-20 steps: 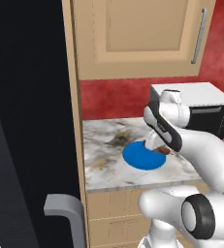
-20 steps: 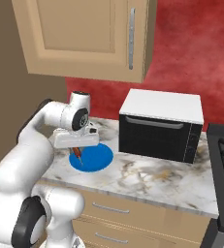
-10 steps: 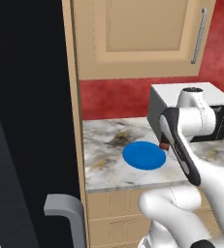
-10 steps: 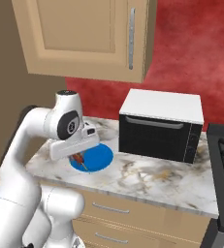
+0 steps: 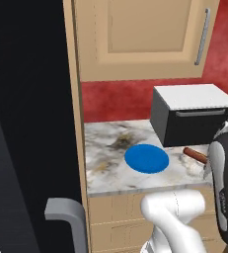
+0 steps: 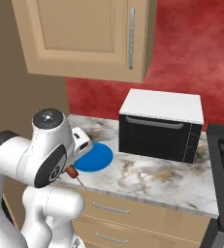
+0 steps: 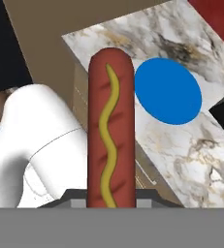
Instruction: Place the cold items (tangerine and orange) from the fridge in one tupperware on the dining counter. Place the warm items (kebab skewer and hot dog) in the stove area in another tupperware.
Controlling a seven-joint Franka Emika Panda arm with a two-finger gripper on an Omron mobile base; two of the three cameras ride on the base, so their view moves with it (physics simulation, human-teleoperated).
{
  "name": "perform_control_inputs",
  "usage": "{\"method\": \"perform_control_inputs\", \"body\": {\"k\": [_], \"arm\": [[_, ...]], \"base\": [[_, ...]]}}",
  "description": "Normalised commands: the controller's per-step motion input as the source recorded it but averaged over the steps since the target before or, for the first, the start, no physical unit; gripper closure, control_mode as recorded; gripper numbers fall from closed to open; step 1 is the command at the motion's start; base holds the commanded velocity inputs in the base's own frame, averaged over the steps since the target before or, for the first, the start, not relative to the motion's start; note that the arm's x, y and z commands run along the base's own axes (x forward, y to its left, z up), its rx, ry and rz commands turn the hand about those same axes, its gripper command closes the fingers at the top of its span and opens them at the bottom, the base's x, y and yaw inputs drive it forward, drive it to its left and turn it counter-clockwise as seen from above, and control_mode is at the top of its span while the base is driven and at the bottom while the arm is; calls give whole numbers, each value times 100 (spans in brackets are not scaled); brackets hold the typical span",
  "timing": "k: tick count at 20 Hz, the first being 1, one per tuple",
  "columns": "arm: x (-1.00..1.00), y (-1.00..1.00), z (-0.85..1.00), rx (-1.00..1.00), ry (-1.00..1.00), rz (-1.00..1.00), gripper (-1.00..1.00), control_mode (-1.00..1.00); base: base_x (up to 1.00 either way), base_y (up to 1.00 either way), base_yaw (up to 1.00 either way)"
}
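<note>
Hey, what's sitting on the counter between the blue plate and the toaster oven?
Nothing: in the right base view, bare marble counter separates the blue plate from the toaster oven. The kebab skewer is in the gripper.

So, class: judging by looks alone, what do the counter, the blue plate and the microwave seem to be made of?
Counter: looks like polished marble, white with grey and brown veins. Blue plate: flat, even colour, matte, perhaps plastic or glazed ceramic; hard to tell. Microwave: probably painted metal, white top and a dark front.
</note>
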Motion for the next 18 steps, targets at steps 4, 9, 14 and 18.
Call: {"method": "perform_control_inputs", "body": {"k": [4, 9, 14, 18], "arm": [[-53, 32, 46, -22, 0, 21, 100, -100], [-1, 50, -1, -28, -1, 10, 100, -100], [-15, 14, -4, -9, -7, 5, 100, 100], [0, 0, 0, 0, 0, 0, 100, 100]], "base": [[0, 0, 0], [0, 0, 0], [-19, 3, 3], [-86, -14, 11]]}}
